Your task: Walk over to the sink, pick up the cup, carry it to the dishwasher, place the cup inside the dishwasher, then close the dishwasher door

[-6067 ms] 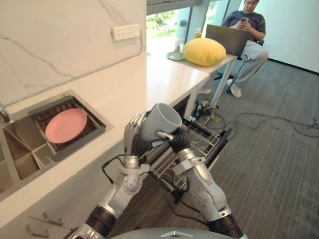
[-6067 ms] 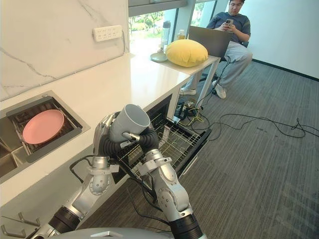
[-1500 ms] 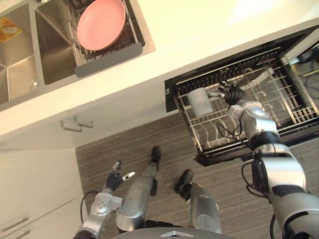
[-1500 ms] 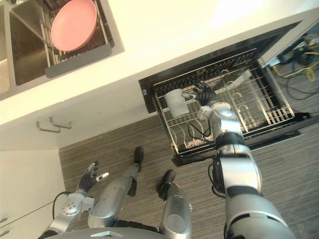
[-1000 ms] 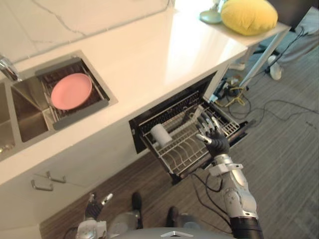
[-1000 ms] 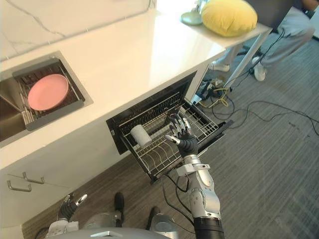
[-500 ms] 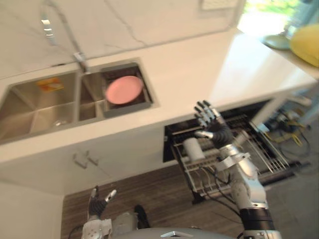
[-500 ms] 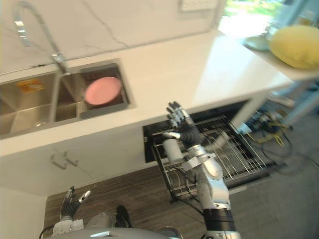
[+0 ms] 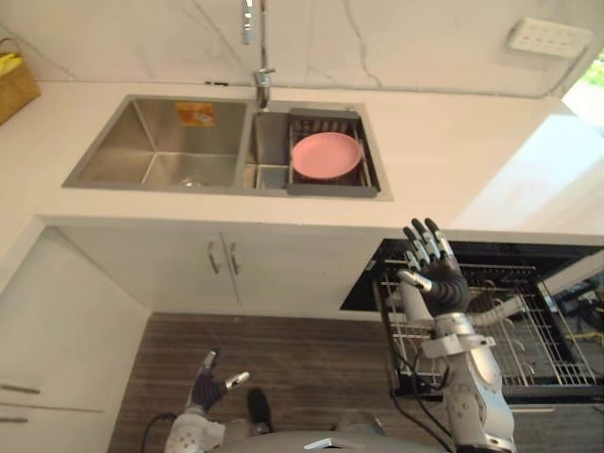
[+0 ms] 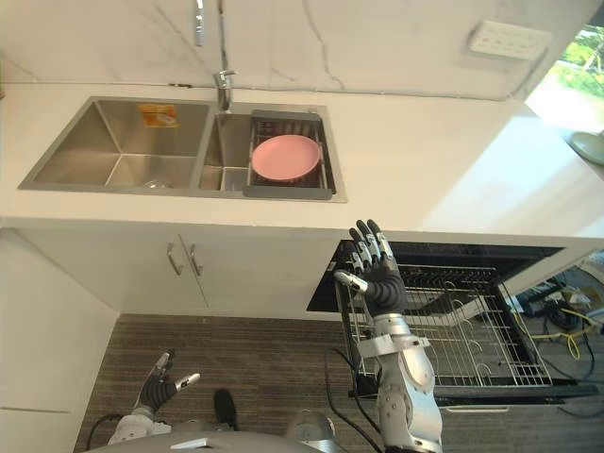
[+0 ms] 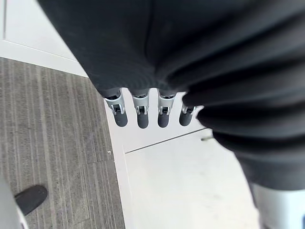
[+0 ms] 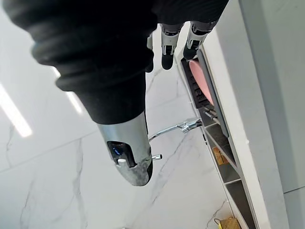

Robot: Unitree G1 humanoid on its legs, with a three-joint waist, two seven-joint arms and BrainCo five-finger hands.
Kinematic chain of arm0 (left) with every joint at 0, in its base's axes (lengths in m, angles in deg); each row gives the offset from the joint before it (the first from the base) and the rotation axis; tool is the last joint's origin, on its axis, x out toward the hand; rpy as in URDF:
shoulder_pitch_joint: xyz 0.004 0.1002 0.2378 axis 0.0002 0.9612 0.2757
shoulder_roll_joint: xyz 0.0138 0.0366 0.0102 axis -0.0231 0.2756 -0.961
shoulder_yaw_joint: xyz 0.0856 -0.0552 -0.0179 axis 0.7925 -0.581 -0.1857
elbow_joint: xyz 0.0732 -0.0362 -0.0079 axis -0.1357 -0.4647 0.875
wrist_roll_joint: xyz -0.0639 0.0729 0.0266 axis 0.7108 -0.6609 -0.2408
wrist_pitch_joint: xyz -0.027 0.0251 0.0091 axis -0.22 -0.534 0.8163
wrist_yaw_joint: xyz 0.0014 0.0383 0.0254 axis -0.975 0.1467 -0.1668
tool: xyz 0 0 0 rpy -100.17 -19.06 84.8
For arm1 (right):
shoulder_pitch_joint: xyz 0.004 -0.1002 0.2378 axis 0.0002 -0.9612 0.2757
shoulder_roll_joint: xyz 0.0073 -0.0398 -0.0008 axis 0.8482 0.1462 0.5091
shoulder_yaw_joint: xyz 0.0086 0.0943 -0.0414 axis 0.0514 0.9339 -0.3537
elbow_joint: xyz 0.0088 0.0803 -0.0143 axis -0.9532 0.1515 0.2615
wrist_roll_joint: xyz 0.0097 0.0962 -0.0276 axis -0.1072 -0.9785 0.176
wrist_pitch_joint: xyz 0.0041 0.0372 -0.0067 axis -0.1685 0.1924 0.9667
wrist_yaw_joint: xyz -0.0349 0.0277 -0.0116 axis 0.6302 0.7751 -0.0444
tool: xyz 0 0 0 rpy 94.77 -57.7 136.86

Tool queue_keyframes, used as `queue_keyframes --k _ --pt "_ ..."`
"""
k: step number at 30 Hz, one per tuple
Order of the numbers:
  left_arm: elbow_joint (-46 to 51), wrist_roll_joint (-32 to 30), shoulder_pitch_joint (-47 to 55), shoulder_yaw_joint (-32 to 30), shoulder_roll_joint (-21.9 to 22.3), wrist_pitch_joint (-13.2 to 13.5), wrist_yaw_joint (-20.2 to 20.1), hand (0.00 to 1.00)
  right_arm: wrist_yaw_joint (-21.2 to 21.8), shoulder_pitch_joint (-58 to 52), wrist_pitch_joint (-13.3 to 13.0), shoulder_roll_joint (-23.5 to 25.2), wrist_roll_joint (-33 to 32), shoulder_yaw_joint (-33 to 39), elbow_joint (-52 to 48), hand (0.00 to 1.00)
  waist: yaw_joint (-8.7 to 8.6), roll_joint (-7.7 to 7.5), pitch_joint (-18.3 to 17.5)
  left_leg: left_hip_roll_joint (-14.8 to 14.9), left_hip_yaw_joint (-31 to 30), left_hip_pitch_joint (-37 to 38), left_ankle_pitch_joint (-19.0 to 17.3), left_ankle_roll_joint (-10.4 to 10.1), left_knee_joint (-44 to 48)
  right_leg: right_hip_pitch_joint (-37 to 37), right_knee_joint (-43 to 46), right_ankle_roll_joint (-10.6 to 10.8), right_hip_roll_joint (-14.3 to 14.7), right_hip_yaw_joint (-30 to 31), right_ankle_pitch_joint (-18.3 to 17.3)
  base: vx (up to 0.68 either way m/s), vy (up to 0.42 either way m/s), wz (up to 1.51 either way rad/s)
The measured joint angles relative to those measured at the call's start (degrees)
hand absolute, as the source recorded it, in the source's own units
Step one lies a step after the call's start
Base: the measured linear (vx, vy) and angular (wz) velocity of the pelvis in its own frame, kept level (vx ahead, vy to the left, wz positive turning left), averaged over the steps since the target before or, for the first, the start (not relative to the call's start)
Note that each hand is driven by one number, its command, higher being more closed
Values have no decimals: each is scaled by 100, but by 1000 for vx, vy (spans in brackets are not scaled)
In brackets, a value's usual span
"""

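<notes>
My right hand (image 9: 436,280) is raised, open with spread fingers, in front of the left end of the pulled-out dishwasher rack (image 10: 472,340). It hides that end of the rack, and I cannot make out the cup there. The dishwasher opening (image 10: 444,253) is dark under the white counter, and its door (image 10: 514,389) lies folded down. In the right wrist view the straight fingers (image 12: 167,47) hold nothing. My left hand (image 9: 211,387) hangs low over the floor, open and empty, its fingers (image 11: 138,114) straight.
A double steel sink (image 9: 160,156) with a faucet (image 9: 260,75) holds a pink plate (image 9: 326,154) in a drain rack. Below are white cabinet doors with handles (image 9: 222,255). A wall socket (image 9: 547,38) is at far right, a basket (image 9: 14,80) at far left, and cables (image 10: 566,340) lie past the dishwasher.
The whole picture has swung, so the camera now faces the sink squarely. My right hand stays raised and open before the rack. The left hand still hangs low.
</notes>
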Motion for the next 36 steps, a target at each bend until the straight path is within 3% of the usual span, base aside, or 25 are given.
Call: queue_keyframes --k 1,3,8,13,18,19,22,23,25,27,29,30,32,33,34,36 --pt "11 5 -9 -3 -33 -8 2 0 7 52 -15 -6 -9 26 1 0 4 -79 18 -91 32 27 2 -2 0 74 -280 53 28 92 77 -28 -40 28" --pt "25 6 19 -1 -57 -24 13 0 8 98 -21 -13 -96 93 4 0 -27 -52 15 -93 84 50 20 -22 -1 132 -415 134 58 117 224 -41 -39 20" --pt "43 123 23 -61 -41 -55 -10 0 1 205 -21 -13 -100 136 6 0 47 -6 22 73 331 56 47 -59 -6 211 -840 97 302 396 492 -32 -29 -22" --pt "-19 560 27 -158 -44 -194 -221 0 1 177 -18 -9 -93 20 95 0 25 3 24 99 373 168 59 -77 -6 349 -1072 89 388 594 592 23 13 -24" --pt "-231 848 24 -632 -24 -249 -223 0 -106 155 -18 64 -97 0 102 0 45 4 24 120 387 186 6 -17 128 401 -1091 56 436 754 609 77 -5 0" --pt "-235 913 25 -747 -25 -247 -218 0 -106 151 -18 125 -98 -9 103 0 78 -10 30 205 443 43 -211 4 537 392 -1045 48 443 806 579 101 -59 -19" --pt "-346 1247 31 -1031 14 -247 -274 0 -101 180 -19 119 -99 -38 97 0 132 150 116 777 562 -688 -946 -174 2483 408 -921 -37 591 888 471 86 -68 -20" --pt "-408 1591 35 -1228 56 -246 -381 0 -100 174 -19 109 -98 -42 86 0 93 178 169 1070 650 -1085 -937 -194 3411 425 -852 -77 637 884 415 27 -60 -9" --pt "-449 1975 126 -1464 138 -261 -474 0 -99 137 -20 110 -98 -19 81 0 89 281 288 1433 605 -1346 -845 -231 4337 633 -831 -160 752 910 310 37 -63 -7" --pt "-443 2184 271 -1703 206 -301 -604 0 -100 48 -26 141 -95 -20 77 0 104 165 376 1445 450 -1397 -731 -592 4723 913 -885 -211 701 972 240 90 -33 -5" --pt "-437 2144 422 -1738 304 -344 -696 0 -132 120 -153 131 -95 -8 78 0 124 244 391 1191 248 -1332 -1072 -817 3884 1050 -939 -155 611 1034 195 94 34 -8" --pt "-438 2103 468 -1738 327 -361 -694 0 -139 137 -190 120 -94 -14 77 0 126 246 390 1077 166 -1303 -1054 -839 3421 1055 -952 -128 567 1042 179 92 107 -13" --pt "-444 1884 627 -1742 391 -413 -575 0 -196 144 -270 94 -94 -34 75 0 238 319 386 866 -225 -1054 -589 -1010 1837 1147 -1091 -24 520 1241 115 114 195 -40" --pt "-462 1844 641 -1741 400 -421 -542 0 -211 140 -277 99 -93 -43 75 0 270 318 387 834 -237 -1032 -363 -944 1851 1195 -1115 17 510 1360 81 130 209 -53" --pt "-467 1780 661 -1735 408 -430 -498 0 -222 147 -284 104 -92 -80 76 0 330 305 368 731 -239 -937 -336 -746 1905 1261 -1193 25 440 1542 54 186 222 -49" --pt "-454 1797 694 -1733 369 -434 -479 0 -211 274 -322 63 -92 -275 56 0 359 154 298 528 -46 -968 -709 -264 2126 1243 -1230 75 214 1792 -18 269 273 -52"
